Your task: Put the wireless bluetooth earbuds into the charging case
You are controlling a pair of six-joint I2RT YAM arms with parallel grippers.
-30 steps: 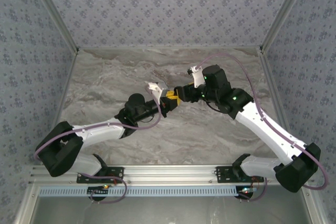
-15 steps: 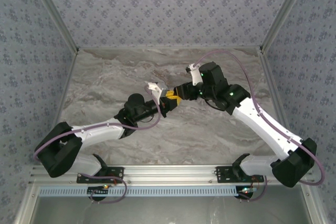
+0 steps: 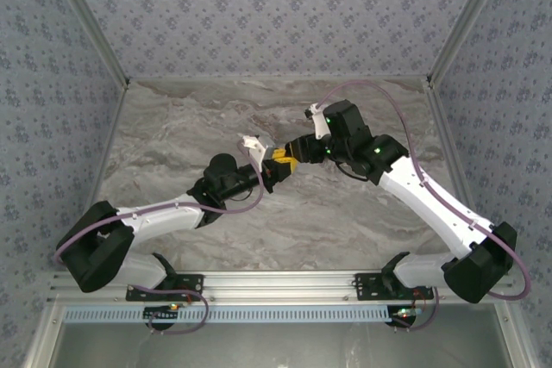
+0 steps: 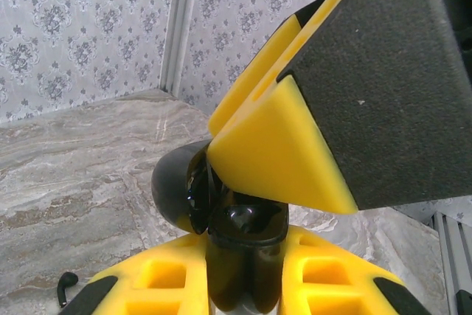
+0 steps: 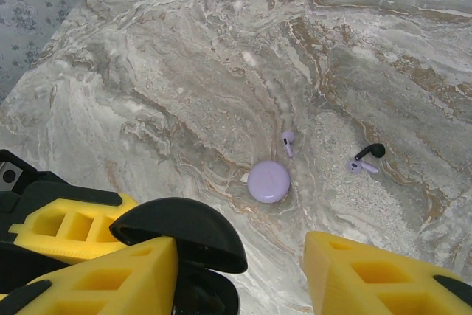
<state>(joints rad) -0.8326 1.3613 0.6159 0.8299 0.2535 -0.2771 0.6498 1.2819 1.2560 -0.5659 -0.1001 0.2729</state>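
Observation:
My left gripper (image 4: 247, 250) is shut on the black charging case (image 4: 247, 226), which stands upright between its yellow fingers with the lid (image 4: 175, 184) swung open. The case's glossy hollow faces up, and I cannot tell whether an earbud sits in it. My right gripper (image 5: 240, 274) is open. Its left finger (image 5: 96, 278) rests against the open lid (image 5: 184, 228) and its right finger (image 5: 383, 278) stands apart over bare table. One black earbud (image 5: 371, 152) lies on the marble table further off. In the top view both grippers (image 3: 278, 164) (image 3: 296, 154) meet mid-table.
A lavender round case (image 5: 268, 181) lies shut on the table, with a lavender earbud (image 5: 287, 140) just beyond it and another (image 5: 361, 167) beside the black one. Patterned walls (image 3: 276, 15) enclose the marble table (image 3: 172, 135) on three sides.
The right arm's wrist has drifted slightly left toward the left gripper. The left arm and the held case have stayed put, and neither gripper's opening changed.

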